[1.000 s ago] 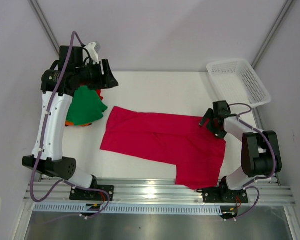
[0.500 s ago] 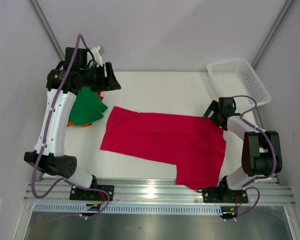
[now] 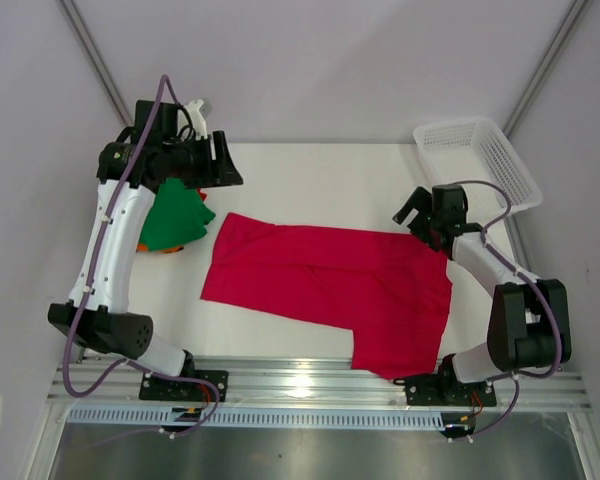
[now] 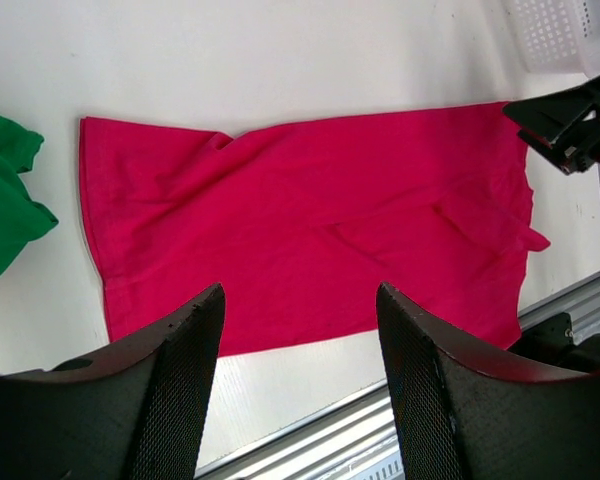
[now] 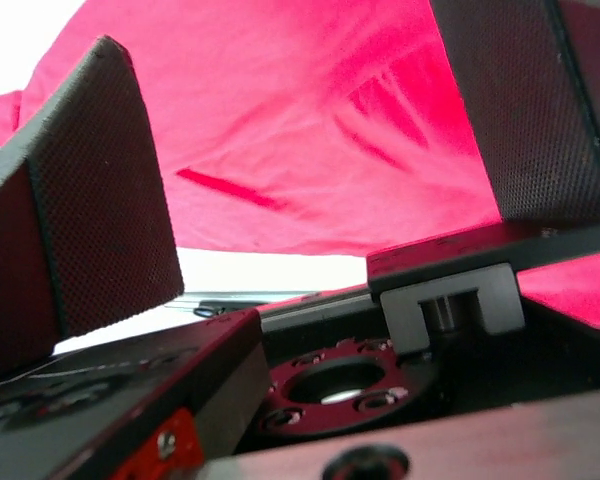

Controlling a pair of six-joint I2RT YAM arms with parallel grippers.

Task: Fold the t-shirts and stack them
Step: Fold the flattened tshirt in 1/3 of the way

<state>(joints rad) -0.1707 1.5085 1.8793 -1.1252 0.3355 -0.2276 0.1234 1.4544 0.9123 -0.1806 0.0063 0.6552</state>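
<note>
- Crimson-red cloth t-shirt [image 3: 330, 285] lies spread flat on the white worktop [image 3: 320, 180], laid out for folding, we judge.
- Our right hand [image 3: 413, 210] hovers wide open at its far right corner, likely to pinch it.
- Our left hand [image 3: 220, 160], open and empty, hangs raised near a crumpled green cloth t-shirt [image 3: 172, 215].

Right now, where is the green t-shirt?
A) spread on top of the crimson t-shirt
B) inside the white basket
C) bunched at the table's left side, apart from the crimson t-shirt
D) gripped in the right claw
C: the green t-shirt lies bunched at the left side, with a strip of bare table showing between it and the spread crimson t-shirt.
</note>
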